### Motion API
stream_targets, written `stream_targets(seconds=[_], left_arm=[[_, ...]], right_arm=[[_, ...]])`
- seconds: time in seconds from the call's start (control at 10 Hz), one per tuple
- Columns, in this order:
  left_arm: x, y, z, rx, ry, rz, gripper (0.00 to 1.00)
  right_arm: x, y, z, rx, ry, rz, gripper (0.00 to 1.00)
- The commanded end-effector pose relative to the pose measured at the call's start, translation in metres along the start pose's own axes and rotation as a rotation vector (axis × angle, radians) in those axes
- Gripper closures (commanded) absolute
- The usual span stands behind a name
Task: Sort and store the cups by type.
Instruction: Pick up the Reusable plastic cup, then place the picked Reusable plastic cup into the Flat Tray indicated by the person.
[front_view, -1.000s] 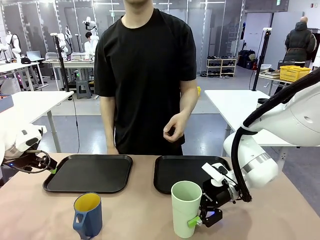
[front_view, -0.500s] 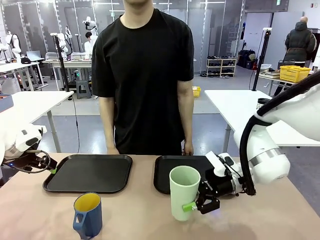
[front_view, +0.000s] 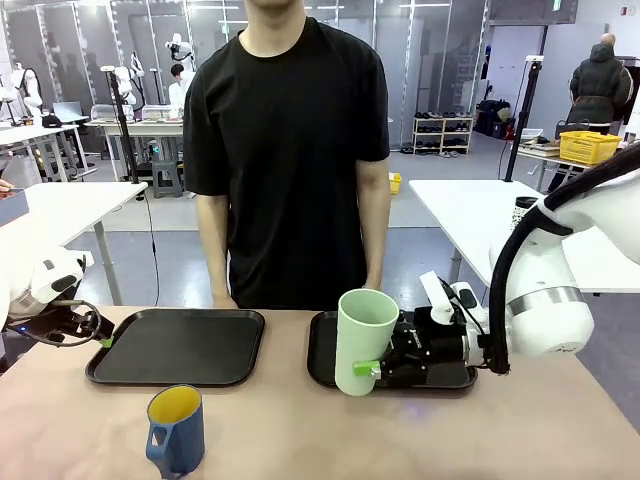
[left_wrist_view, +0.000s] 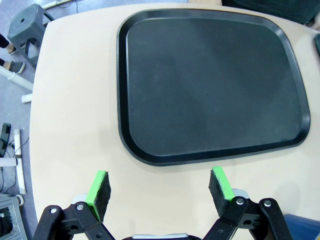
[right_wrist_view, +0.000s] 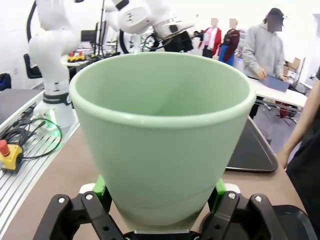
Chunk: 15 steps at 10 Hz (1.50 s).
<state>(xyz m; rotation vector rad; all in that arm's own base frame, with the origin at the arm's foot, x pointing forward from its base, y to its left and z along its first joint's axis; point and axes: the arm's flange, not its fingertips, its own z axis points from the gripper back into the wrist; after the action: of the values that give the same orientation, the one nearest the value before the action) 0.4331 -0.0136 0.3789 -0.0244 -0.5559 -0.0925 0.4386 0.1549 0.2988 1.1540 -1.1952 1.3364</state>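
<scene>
The tall mint-green tumbler (front_view: 362, 340) hangs slightly tilted above the near left corner of the right black tray (front_view: 322, 352). My right gripper (front_view: 372, 370) is shut on its lower part, green pads on both sides. In the right wrist view the tumbler (right_wrist_view: 160, 135) is seen close up between the fingers (right_wrist_view: 100, 186). The blue mug (front_view: 176, 430), yellow inside, stands on the table near the front, handle toward me. My left gripper (front_view: 98, 335) rests open at the left tray's (front_view: 180, 350) left edge; its wrist view shows the pads (left_wrist_view: 100, 187) apart over bare table beside the tray (left_wrist_view: 210, 85).
A person in a black shirt (front_view: 290, 150) stands at the far edge, hands lowered behind the two trays. Both trays carry nothing. Bare tabletop (front_view: 480, 430) lies at the front right and between the mug and the tumbler.
My right gripper has lifted the mint-green tumbler off the table and carried it back over the right tray's corner. The person's raised hand has dropped to the table edge. The left arm stayed still.
</scene>
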Motion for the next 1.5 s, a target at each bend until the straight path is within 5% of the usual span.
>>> stream_targets(seconds=[0.0, 1.4], left_arm=[[0.0003, 0.0011, 0.0002, 0.001, -0.002, 0.002, 0.00], [0.0003, 0.0011, 0.0002, 0.001, -0.002, 0.002, 0.00]], right_arm=[[0.0055, 0.0012, -0.0022, -0.066, 0.022, -0.041, 0.35], [0.0000, 0.0000, 0.0000, 0.000, 0.000, 0.000, 0.35]])
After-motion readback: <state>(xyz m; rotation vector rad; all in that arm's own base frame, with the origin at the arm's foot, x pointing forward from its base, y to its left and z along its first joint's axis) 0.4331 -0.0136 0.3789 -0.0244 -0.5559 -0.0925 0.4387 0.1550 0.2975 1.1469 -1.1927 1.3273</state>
